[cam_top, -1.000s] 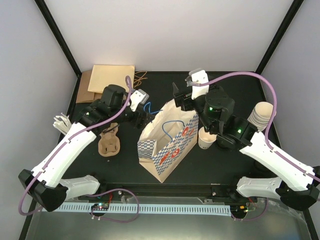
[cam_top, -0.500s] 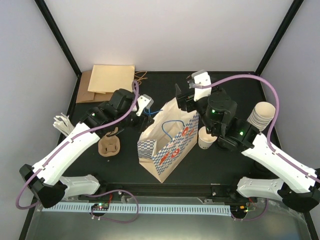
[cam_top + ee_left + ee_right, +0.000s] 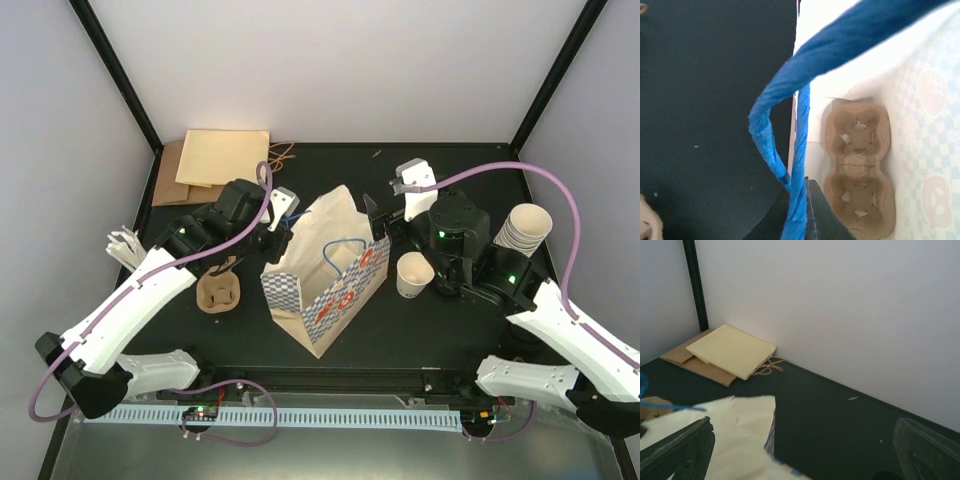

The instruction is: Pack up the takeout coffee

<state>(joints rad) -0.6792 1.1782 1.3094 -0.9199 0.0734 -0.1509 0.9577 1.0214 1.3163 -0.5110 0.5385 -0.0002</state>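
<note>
The takeout coffee, a small cream paper cup (image 3: 414, 273), stands upright on the black table just right of the blue-checked paper bag (image 3: 322, 285). My left gripper (image 3: 283, 214) is at the bag's left top edge, shut on the bag's blue twisted handle (image 3: 801, 165). In the left wrist view a brown cardboard cup carrier (image 3: 858, 170) lies on the bag's floor. My right gripper (image 3: 385, 215) hovers open above the bag's right rim (image 3: 735, 435) and behind the cup, with nothing between its fingers (image 3: 677, 450).
A stack of nested cream cups (image 3: 525, 230) stands at the far right. A second brown carrier (image 3: 220, 290) lies left of the bag, with white sticks (image 3: 122, 245) beyond it. Flat paper bags (image 3: 215, 160) lie at the back left corner.
My left gripper has closed on the blue handle and drawn the bag's mouth leftward. My right gripper has moved frontward and a little to the right, still over the bag's right rim.
</note>
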